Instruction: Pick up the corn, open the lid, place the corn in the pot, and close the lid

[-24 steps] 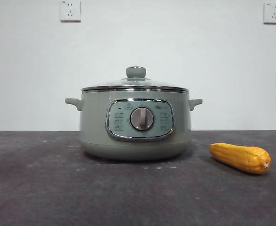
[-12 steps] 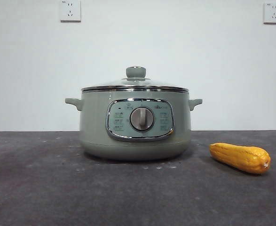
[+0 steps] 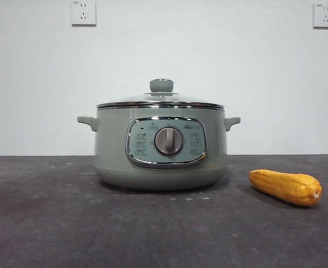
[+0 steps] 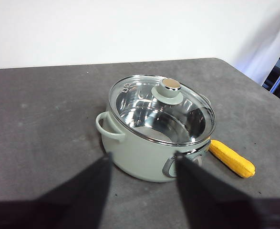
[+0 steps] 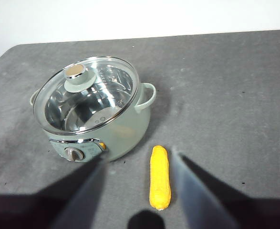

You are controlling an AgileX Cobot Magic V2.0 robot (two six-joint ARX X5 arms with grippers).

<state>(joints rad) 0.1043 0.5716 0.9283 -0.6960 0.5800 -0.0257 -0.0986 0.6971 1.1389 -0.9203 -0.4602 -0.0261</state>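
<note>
The sage-green pot (image 3: 161, 148) stands mid-table with the glass lid (image 3: 161, 102) seated on it, green knob (image 3: 161, 85) on top. The yellow-orange corn (image 3: 285, 186) lies on the table to the pot's right, apart from it. In the right wrist view the corn (image 5: 160, 177) lies below and between the jaws of my right gripper (image 5: 137, 167), which hovers open well above it, the pot (image 5: 97, 114) beside. My left gripper (image 4: 142, 160) hangs open high above the table, with the pot (image 4: 154, 129), the lid (image 4: 161, 107) and the corn (image 4: 232, 158) in its view. Neither gripper shows in the front view.
The dark grey table (image 3: 69, 223) runs to a white wall with two sockets (image 3: 83, 12). The table's corner and edge (image 4: 235, 71) show in the left wrist view, with dark equipment beyond.
</note>
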